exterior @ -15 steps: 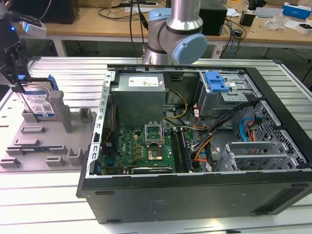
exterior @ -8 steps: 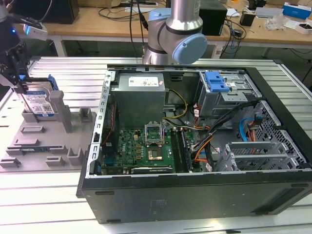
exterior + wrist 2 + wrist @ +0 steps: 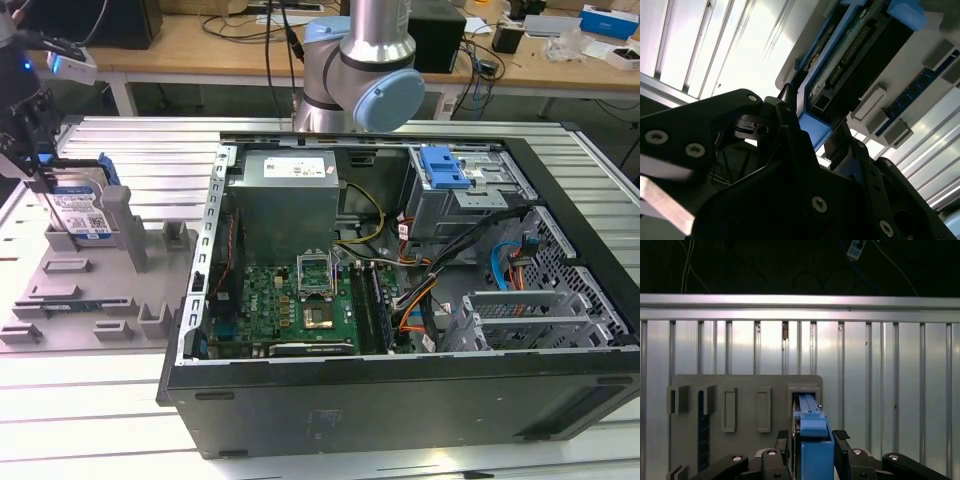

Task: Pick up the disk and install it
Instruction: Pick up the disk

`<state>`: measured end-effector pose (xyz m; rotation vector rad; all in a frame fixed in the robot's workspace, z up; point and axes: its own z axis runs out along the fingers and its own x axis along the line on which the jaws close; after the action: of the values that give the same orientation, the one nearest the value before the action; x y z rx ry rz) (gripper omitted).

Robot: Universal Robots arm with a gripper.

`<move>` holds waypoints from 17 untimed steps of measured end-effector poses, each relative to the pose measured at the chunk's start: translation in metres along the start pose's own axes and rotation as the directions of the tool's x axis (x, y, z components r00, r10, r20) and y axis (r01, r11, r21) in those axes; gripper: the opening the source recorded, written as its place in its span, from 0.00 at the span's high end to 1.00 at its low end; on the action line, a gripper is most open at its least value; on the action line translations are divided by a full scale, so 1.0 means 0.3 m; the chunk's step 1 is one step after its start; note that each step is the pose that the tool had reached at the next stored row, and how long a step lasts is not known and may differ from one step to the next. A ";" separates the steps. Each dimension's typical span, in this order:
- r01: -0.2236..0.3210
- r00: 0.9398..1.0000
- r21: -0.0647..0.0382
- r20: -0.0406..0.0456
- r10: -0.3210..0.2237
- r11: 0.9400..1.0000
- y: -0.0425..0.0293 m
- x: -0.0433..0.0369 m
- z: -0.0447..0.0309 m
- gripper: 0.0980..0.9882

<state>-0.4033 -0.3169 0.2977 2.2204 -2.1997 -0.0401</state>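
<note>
Exterior view, upper left of the frame: the gripper (image 3: 40, 175) sits over the disk (image 3: 82, 212), which stands on edge in a slot of the grey holder (image 3: 60, 270) beside the open computer case (image 3: 400, 400); whether it is clamped on the disk I cannot tell

Silver arm (image 3: 381, 22), blue caps (image 3: 388, 100), black tool (image 3: 812, 441)

Silver-grey, blue-framed disk (image 3: 82, 212) with white-and-blue label; standing on edge in the grey rack (image 3: 70, 292), exterior view's left.
</note>
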 end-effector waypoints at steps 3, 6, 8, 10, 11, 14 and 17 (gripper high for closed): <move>0.010 1.000 0.004 0.000 -0.010 1.000 0.001 0.000 0.000 0.58; 0.019 1.000 0.009 -0.001 -0.019 1.000 0.002 0.000 0.000 0.58; 0.021 1.000 0.009 -0.001 -0.021 1.000 0.002 0.000 0.000 0.58; 0.022 1.000 0.009 -0.001 -0.022 1.000 0.002 0.000 0.000 0.58; 0.022 1.000 0.009 -0.001 -0.022 1.000 0.002 0.000 0.000 0.58; 0.022 1.000 0.009 -0.001 -0.022 1.000 0.002 0.000 0.000 0.58; 0.022 1.000 0.009 -0.001 -0.022 1.000 0.002 0.000 0.000 0.58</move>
<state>-0.4039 -0.3169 0.2977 2.2494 -2.1791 -0.0295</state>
